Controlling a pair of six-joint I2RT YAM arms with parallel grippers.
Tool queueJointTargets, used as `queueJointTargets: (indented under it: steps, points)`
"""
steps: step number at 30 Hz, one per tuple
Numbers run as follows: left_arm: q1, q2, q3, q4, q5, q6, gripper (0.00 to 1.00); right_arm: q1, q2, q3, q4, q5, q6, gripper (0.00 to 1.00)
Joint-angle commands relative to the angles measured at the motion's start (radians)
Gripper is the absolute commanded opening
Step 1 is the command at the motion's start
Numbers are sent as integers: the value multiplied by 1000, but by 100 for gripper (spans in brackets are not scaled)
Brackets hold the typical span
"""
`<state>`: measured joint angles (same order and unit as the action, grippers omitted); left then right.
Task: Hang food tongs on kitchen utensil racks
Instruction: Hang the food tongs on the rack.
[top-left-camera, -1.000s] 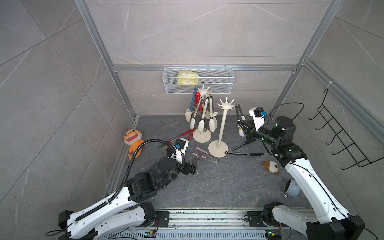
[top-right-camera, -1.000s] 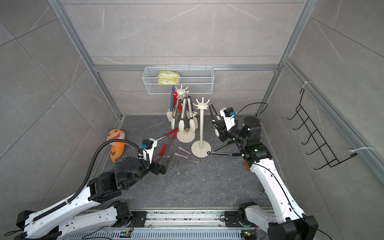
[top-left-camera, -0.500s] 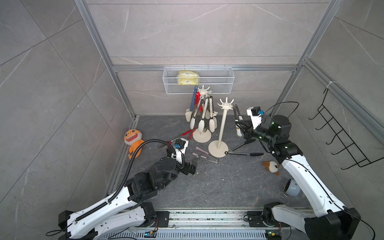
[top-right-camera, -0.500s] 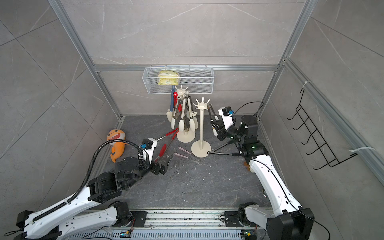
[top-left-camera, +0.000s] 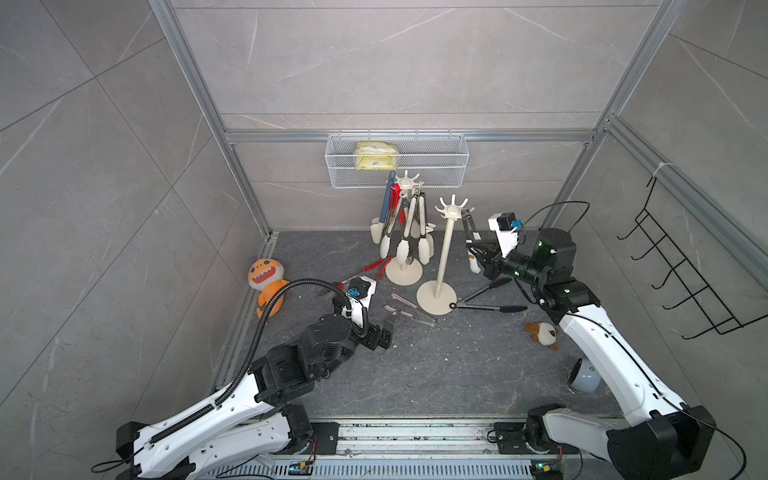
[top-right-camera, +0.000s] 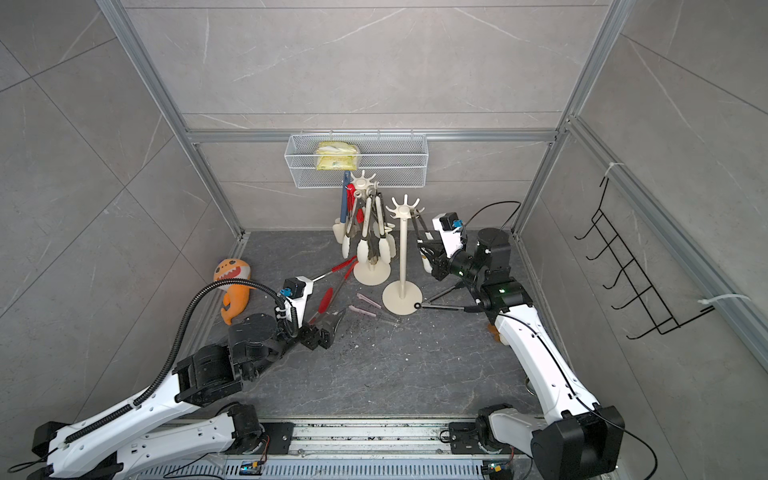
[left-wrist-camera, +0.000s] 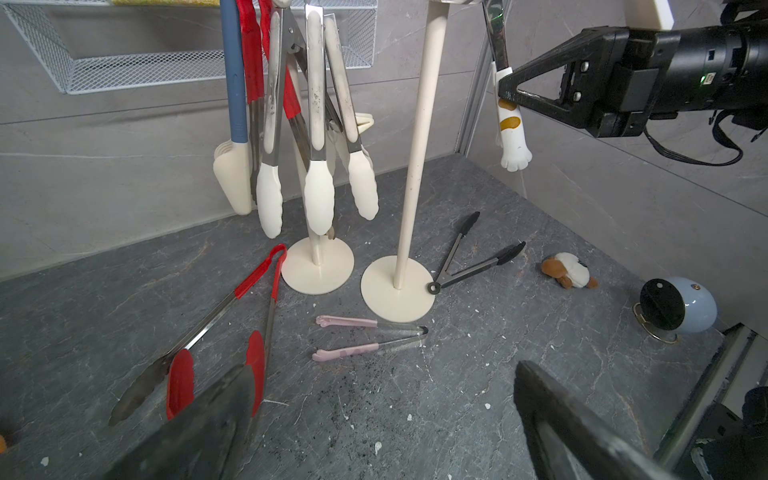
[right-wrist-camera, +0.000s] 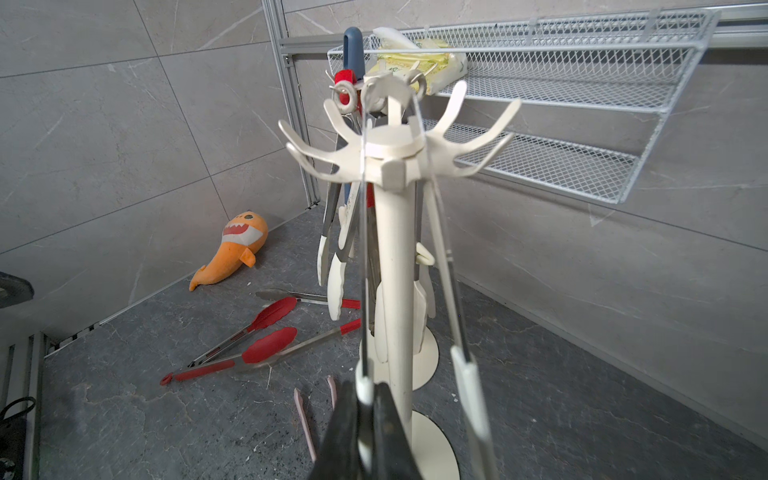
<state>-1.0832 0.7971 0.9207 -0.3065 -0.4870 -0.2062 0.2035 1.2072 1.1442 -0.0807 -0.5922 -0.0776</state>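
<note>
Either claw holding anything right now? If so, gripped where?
Right claw is shut on one arm of the cat-paw tongs, low down where steel meets the white sleeve. Left claw is open, empty.

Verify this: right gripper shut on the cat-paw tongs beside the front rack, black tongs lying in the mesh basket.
Wrong place: the black tongs lie on the floor at the front rack's base, as the left wrist view shows. The rest holds.

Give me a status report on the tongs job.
Left gripper open, empty. Right gripper shut on paw-tipped tongs, top up at the near rack prongs; hooked or not, cannot tell. Black tongs lie against its base.
</note>
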Motion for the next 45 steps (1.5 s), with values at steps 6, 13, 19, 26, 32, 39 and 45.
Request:
queueJointTargets:
  steps: [6, 13, 19, 26, 32, 39, 45]
  points:
    - [-1, -16, -6, 32, -6, -3, 100, 6, -17, -14, 15, -18, 4, 0]
    - [-1, -16, -6, 31, -2, -7, 100, 7, -27, -30, 2, -19, 1, 0]
    - [0, -18, -6, 28, 1, -10, 100, 7, -28, -34, -16, -17, -5, 1]
    - [-1, -19, -6, 24, 0, -14, 100, 7, -23, -31, -31, -18, -4, 9]
    - [0, -19, -4, 25, 1, -10, 100, 7, -24, -26, -42, -8, -6, 20]
    - [0, -18, -3, 27, 2, -9, 100, 7, -28, -23, -57, 10, -5, 31]
    - [-1, -18, 5, 28, 6, -6, 100, 7, -49, -33, -84, 39, -32, 39]
